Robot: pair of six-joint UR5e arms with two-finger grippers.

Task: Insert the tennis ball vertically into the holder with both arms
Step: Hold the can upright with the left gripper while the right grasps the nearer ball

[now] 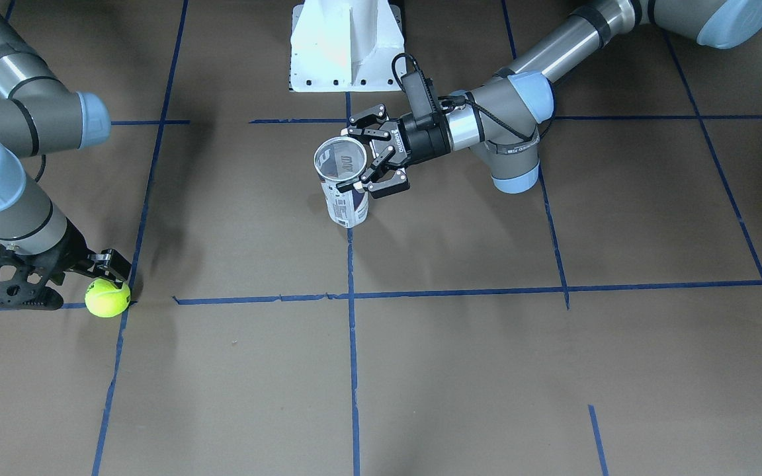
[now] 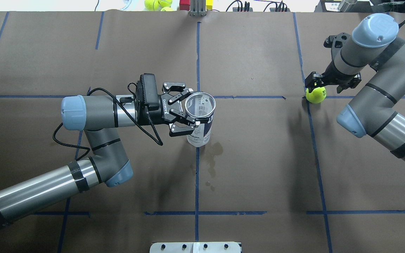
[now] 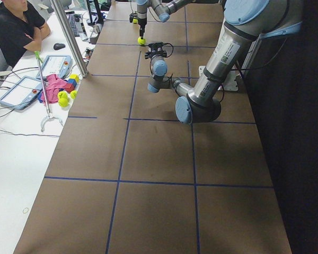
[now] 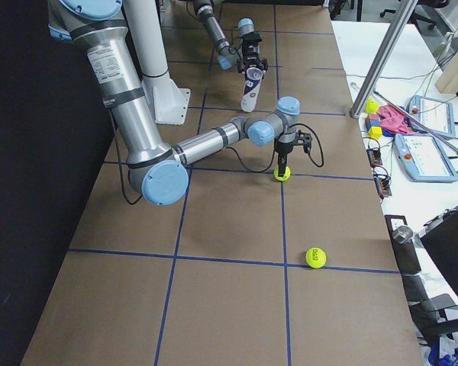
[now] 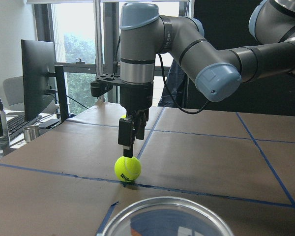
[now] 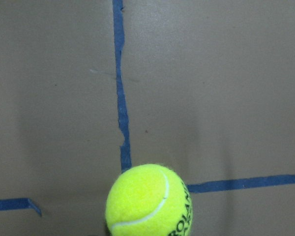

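Nearest us, the left pincer (image 2: 189, 111) pinches the clear tennis-ball can (image 2: 202, 133) near its open top; the can stands upright on the brown counter (image 2: 258, 158). Farther off, the tennis ball (image 2: 315, 95) rests beside blue tape (image 6: 121, 98), the right pincer (image 5: 130, 150) at its top; that pincer is spread wide

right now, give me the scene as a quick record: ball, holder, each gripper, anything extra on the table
tennis ball: on the table at a blue tape crossing, outside the holder
holder: upright, open end up, looks empty, on the centre tape line
left gripper: fingers either side of the holder near its top, apparently clamped
right gripper: pointing straight down, fingertips at the tennis ball's top; wide open
second ball: loose on the table, nearer the robot's right end
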